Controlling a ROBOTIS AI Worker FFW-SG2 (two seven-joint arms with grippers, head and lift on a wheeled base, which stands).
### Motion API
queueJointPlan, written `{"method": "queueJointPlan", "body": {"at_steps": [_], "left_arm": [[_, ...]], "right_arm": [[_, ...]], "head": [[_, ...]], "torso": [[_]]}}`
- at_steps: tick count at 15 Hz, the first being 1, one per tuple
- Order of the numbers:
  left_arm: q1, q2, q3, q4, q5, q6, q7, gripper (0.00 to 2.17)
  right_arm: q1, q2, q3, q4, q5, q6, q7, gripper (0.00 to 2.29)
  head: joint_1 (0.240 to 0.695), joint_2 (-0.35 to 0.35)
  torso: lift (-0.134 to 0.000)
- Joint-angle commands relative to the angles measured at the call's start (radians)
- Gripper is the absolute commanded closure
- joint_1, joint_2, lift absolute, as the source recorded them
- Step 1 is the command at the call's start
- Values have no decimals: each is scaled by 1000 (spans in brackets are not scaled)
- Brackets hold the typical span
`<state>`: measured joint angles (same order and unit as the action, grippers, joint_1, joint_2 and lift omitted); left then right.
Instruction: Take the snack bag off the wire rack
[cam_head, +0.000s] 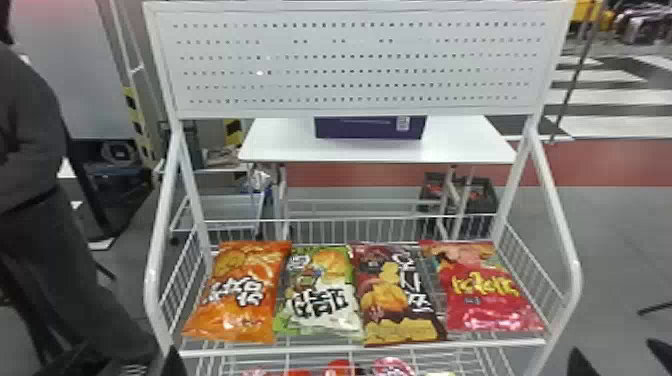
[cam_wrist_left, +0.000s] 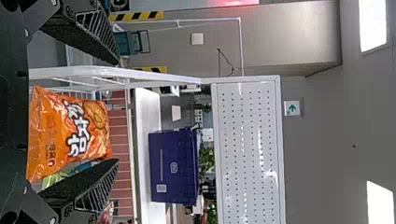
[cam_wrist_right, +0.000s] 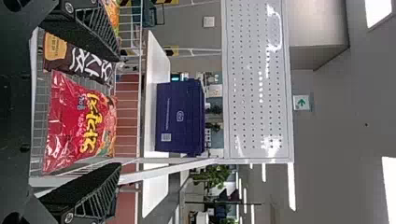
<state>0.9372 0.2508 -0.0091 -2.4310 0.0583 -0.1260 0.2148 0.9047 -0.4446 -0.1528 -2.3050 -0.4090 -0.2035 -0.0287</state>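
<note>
Four snack bags on wire rack (cam_head: 575, 275), side by side in upper basket. Left to right: orange bag (cam_head: 240, 300), green bag (cam_head: 320, 295), maroon bag (cam_head: 395, 300), red bag (cam_head: 490, 295). Can't tell which one is the task's. Left gripper (cam_head: 129, 361) at near left, jaws spread, nothing between them. Right gripper (cam_head: 618, 356) at near right, jaws also spread and empty. Perforated panel (cam_head: 350, 65) above basket. Purple box (cam_head: 370, 129) on white tabletop (cam_head: 465, 145), far side.
</note>
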Motion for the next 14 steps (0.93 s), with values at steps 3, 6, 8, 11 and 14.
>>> {"method": "queueJointPlan", "body": {"at_steps": [3,6,8,11,14], "left_arm": [[5,-5,-14,-5,-14,3,0,147],[0,-5,-31,-7,-25,3,-2,147],[-5,-2,-37,-5,-28,9,-2,147],[-14,1,-37,7,-28,21,-2,147],[-28,5,-37,21,-23,30,-2,147]], "right_arm": [[-113,1,27,36,-5,175,1,90],[-325,18,85,115,-20,378,6,90],[-464,49,122,197,-27,470,18,90],[-639,64,203,351,-8,510,29,93],[-768,81,256,498,15,507,29,100]], "head": [[499,0],[499,0],[499,0],[499,0],[499,0]], "torso": [[0],[0],[0],[0],[0]]}}
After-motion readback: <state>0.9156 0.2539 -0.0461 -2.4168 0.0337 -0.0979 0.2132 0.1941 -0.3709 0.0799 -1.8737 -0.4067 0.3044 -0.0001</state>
